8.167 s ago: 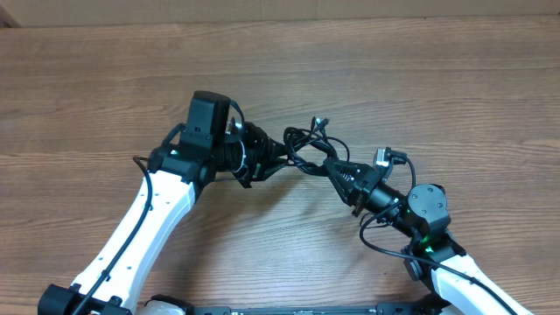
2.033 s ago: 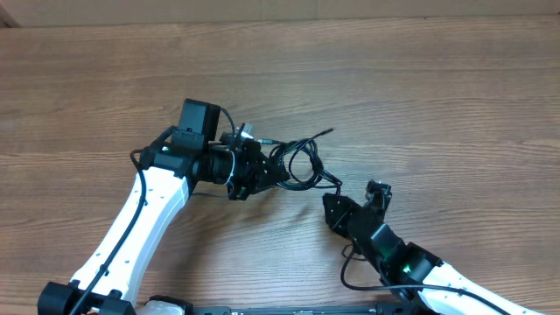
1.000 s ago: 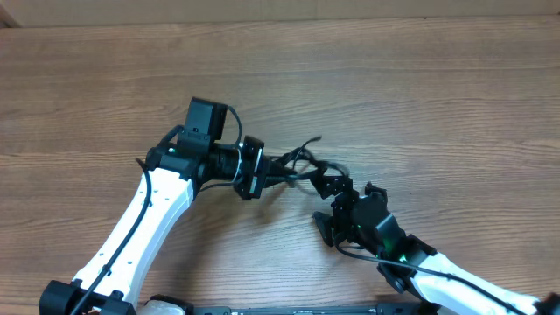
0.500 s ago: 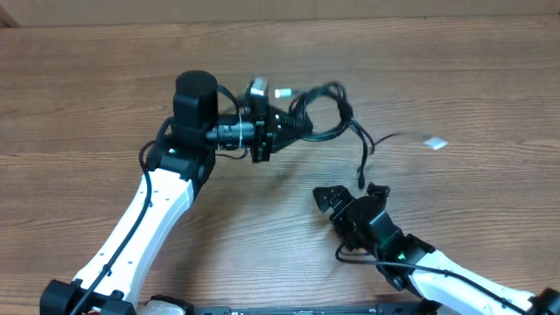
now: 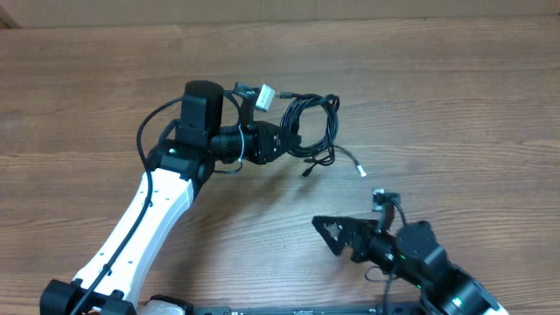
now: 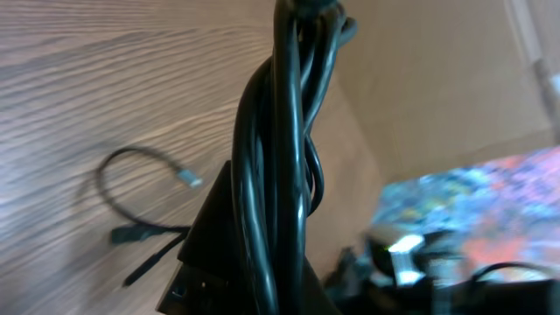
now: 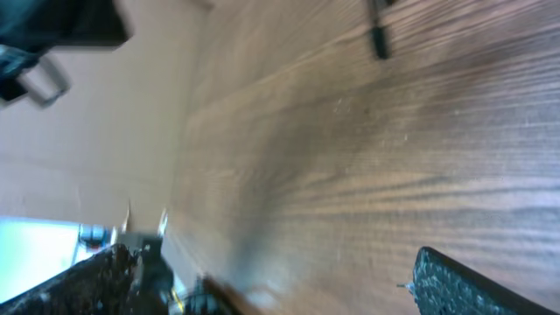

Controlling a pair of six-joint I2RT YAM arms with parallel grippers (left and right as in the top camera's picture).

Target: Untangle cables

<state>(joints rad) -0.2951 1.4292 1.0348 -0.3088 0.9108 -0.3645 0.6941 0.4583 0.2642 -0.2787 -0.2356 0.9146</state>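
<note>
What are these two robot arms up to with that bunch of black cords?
They are working on untangling cables. The left gripper is clamped on a looped bundle of cables, holding it up over the wooden table, with a few loose plug ends trailing off to the side. The right gripper is open and holds nothing, sitting apart from the bundle near the front of the table. The cords are still knotted together.
</note>
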